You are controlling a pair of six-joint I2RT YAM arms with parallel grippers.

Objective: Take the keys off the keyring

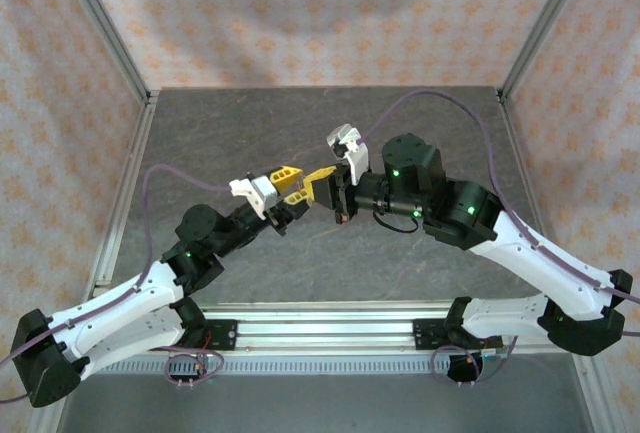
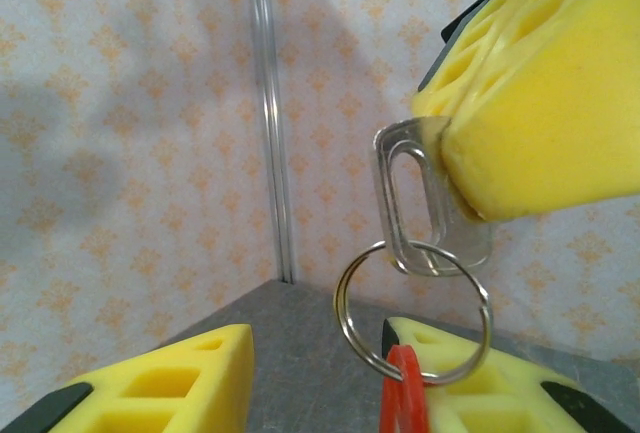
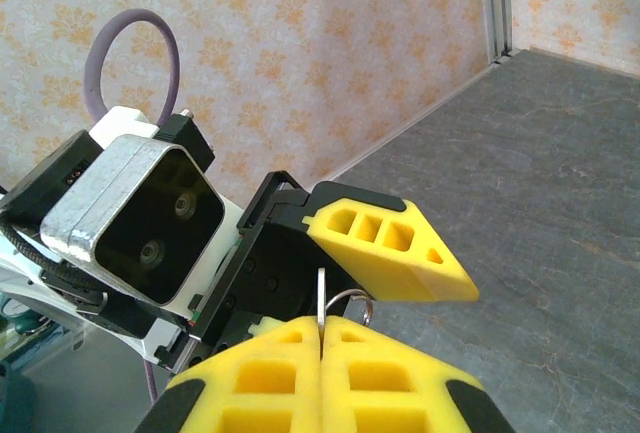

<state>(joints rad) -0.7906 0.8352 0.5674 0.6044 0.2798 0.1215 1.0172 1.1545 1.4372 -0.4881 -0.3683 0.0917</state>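
Observation:
In mid-air above the table, my right gripper is shut on a flat silver key, seen edge-on between its yellow pads. The left wrist view shows that key sticking out below the right gripper's fingers. A steel keyring hangs through the key's slot. A red piece hangs on the ring's lower part, against the inner side of my left gripper's right finger. My left gripper stands open just below the ring. From above, the left gripper and the right gripper meet tip to tip.
The dark grey table lies under both arms, walled by patterned panels and metal corner posts. The left arm's wrist camera housing sits close in front of the right gripper. A purple cable arcs behind the right arm.

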